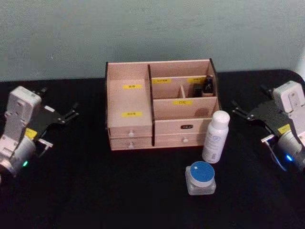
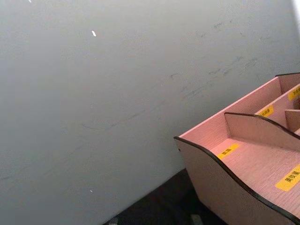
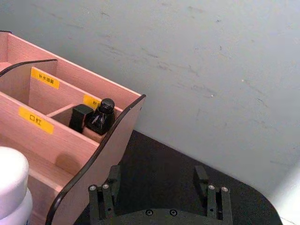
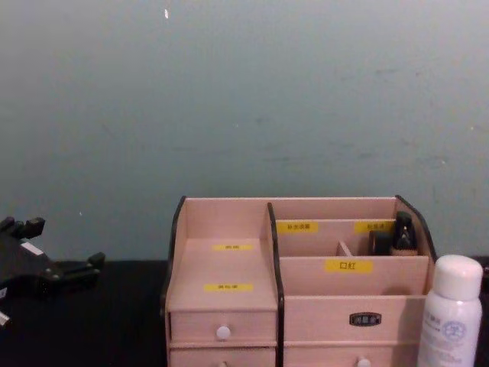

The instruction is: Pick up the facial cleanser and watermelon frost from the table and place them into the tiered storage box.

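The tiered storage box stands at the table's middle, pale pink wood with yellow labels and white-knobbed drawers; it also shows in the chest view and both wrist views. A white capped bottle stands upright just in front of its right drawers. A squat clear jar with a blue lid sits nearer to me. I cannot read which is the facial cleanser and which the watermelon frost. My left gripper rests open at the far left. My right gripper is open at the right, apart from the bottle.
A small black bottle stands in the box's back right compartment. The black table meets a grey-green wall close behind the box.
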